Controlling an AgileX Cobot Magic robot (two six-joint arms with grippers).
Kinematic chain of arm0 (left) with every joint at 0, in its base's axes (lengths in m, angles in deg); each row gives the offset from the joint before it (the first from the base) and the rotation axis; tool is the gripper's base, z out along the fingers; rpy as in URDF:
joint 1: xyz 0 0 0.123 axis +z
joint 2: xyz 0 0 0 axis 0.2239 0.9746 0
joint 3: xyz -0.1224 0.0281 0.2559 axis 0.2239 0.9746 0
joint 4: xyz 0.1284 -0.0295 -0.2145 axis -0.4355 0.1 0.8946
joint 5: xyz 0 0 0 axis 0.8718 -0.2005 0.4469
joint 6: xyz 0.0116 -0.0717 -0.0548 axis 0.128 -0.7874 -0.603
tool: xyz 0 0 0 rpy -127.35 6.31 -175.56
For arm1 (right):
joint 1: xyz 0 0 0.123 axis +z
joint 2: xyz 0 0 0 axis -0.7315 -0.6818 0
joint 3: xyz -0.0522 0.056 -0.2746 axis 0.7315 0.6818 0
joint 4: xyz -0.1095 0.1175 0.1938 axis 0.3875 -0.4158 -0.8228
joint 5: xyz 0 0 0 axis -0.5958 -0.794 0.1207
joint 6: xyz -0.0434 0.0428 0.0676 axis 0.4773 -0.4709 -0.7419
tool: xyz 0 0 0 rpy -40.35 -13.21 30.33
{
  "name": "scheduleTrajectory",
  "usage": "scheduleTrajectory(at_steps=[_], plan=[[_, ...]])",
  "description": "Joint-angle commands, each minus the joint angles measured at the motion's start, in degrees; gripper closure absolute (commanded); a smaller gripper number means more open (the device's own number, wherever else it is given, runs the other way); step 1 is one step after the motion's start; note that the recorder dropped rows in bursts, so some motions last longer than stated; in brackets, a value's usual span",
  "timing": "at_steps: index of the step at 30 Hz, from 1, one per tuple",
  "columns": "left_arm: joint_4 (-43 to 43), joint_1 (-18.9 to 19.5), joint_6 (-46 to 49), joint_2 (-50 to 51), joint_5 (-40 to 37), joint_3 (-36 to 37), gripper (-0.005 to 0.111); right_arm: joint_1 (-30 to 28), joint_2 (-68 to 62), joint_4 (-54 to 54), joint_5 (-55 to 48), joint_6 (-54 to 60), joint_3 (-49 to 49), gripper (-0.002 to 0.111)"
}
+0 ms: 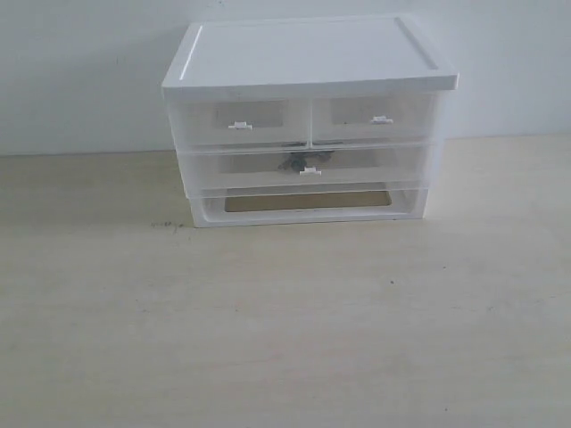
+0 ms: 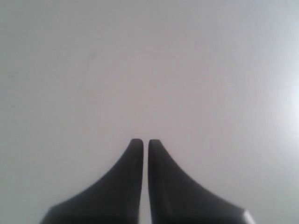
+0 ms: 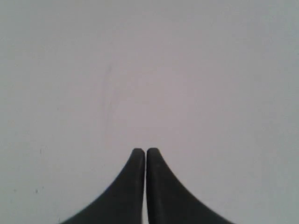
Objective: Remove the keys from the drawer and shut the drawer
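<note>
Progress: judging by how things lie, the task has not begun. The drawer (image 1: 241, 169) looks pushed in, flush with the front of the drawer unit (image 1: 308, 53), and the keys are inside it.
Left to do: open the drawer, lift the keys out, then push the drawer shut.
Keys (image 1: 296, 162): a small dark blur seen through the translucent drawer front, about mid-width, just above and left of the tab handle (image 1: 310, 171). Ring and tag are too blurred to make out.
Drawer: the full-width one, below the two half-width drawers (image 1: 239, 120) and above an open slot (image 1: 308, 201) at the base of the unit.
Unit: stands at the far side of the counter (image 1: 285, 339), close to the wall.
Left gripper (image 2: 145, 141): fingertips drawn together with only a thin slit between them, holding nothing. Its wrist view shows only a plain pale surface beyond.
Right gripper (image 3: 145, 150): fingertips pressed together, holding nothing, also facing a plain pale surface.
Keys relative to grippers: neither gripper appears in the exterior view, and neither wrist view shows the unit, so both seem well apart from the keys. Exactly where they are cannot be told.
</note>
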Motion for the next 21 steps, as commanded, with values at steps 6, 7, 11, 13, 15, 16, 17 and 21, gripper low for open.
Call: scheduleTrajectory(at_steps=[6, 7, 11, 13, 15, 16, 17, 21], plan=[[-23.81, 0.09, 3.44, 42.78, 13.42, -9.7, 0.102, -0.1, -43.89, 13.31, 5.87, -5.82, -7.97, 0.108], [-24.48, -0.13, 4.44, 45.65, 13.63, -10.45, 0.102, -0.1, -46.91, 14.36, 6.57, -6.18, -8.59, 0.108], [-24.08, -5.18, 14.95, 58.95, 13.5, -14.53, 0.102, -0.1, -60.72, 18.08, 8.84, -7.15, -13.08, 0.108], [-19.16, -10.32, 24.33, 65.17, 11.87, -17.21, 0.102, -0.1, -66.79, 19.17, 8.84, -7.69, -16.23, 0.108], [-15.34, -13.5, 32.68, 69.38, 8.27, -19.61, 0.102, -0.1, -70.74, 19.76, 9.29, -8.61, -18.67, 0.108], [-13.92, -14.85, 35.32, 71.11, 6.92, -20.62, 0.102, -0.1, -72.23, 19.87, 9.43, -8.61, -19.79, 0.108], [-12.12, -16.48, 40.84, 73.27, 5.26, -22.43, 0.097, -0.1, -74.03, 19.87, 9.43, -8.9, -21.39, 0.108], [-5.79, -18.63, 48.97, 77.83, 4.79, -25.59, 0.077, -0.1, -77.69, 22.87, 9.43, -12.51, -25.89, 0.108]])
